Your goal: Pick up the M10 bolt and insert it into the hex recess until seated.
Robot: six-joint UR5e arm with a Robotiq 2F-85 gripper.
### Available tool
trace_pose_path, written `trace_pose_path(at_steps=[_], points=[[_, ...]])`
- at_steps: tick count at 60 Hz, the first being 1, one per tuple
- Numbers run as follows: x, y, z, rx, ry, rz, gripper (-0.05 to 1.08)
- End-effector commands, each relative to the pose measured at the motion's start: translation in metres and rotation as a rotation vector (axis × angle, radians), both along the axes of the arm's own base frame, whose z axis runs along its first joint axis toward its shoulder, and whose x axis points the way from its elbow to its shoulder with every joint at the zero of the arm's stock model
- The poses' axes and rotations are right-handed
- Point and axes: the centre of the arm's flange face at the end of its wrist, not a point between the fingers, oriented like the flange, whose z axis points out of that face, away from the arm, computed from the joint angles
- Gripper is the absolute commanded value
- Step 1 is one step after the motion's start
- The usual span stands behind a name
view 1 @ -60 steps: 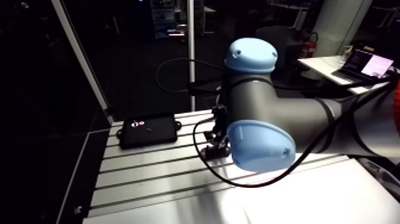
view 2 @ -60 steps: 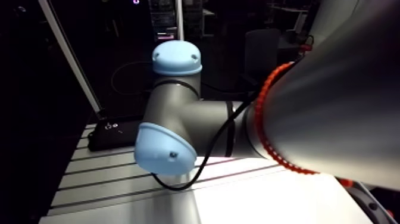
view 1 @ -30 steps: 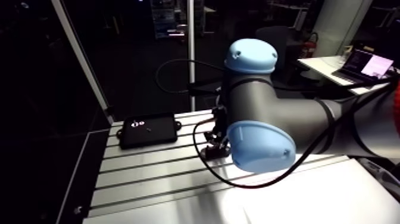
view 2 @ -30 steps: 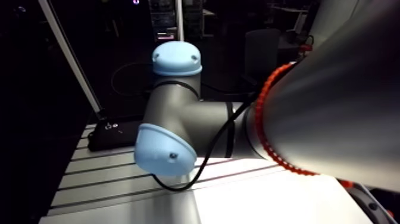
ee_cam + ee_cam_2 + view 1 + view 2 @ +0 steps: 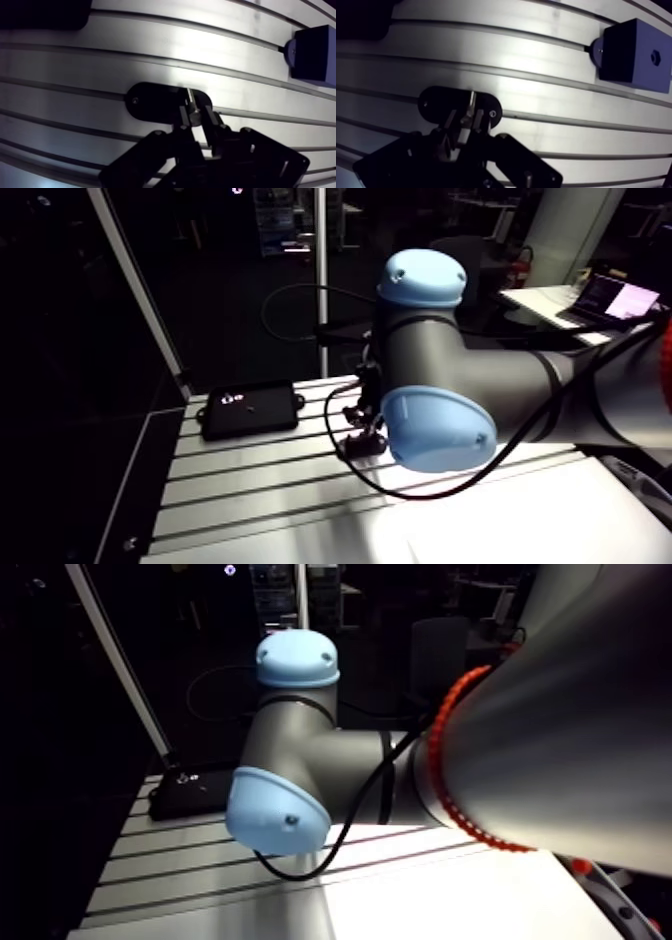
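Step in hand is judged to be the pick: the M10 bolt (image 5: 192, 100) is pinched between the jaws of the gripper (image 5: 196, 114), which are closed in on it with only the bolt's width left between them. The bolt is tilted, its tip pointing ahead of the gripper. It is seen over the oval holder (image 5: 150, 102), mid-tabletop (image 5: 150, 40), well away from any edge. Whether it is already clear of the holder cannot be told.

The hex recess (image 5: 653, 56) is set in the face of the blue block (image 5: 631, 55). The block is ahead of the gripper and off to one side, a few slots beyond the holder, and is hidden by the arm in the arm view. A flat black box (image 5: 250, 410) is parked at the far left corner of the tabletop, off the likely path.

How it is done well, as a judgement:
- A straight lift off the holder is wanted. Any side drag risks the bolt being cocked further in the grip.
- Grip force is best held constant. Only a short length of bolt appears clamped, so slip or rotation is likely.
- Bolt tilt is to be taken out, or matched to the recess axis, before approach.
- Hex flats are to be aligned with the recess. A slow feed is advised, stopped once seating resistance is felt.
- Release is held back until the bolt is seated.
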Motion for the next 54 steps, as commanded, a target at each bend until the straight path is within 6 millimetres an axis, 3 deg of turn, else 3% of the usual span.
trace_pose_path(at_steps=[1,13,34,38,40,54], points=[[-0.009,0.001,0.014,0.001,0.033,0.004,0.78],[-0.023,0.005,0.041,0.009,0.051,0.006,0.80],[-0.067,0.018,0.125,0.006,-0.097,0.182,0.81],[-0.072,0.026,0.139,0.011,-0.125,0.190,0.81],[-0.078,0.036,0.157,0.010,-0.131,0.197,0.81],[-0.090,0.066,0.196,0.016,-0.189,0.294,0.79]])
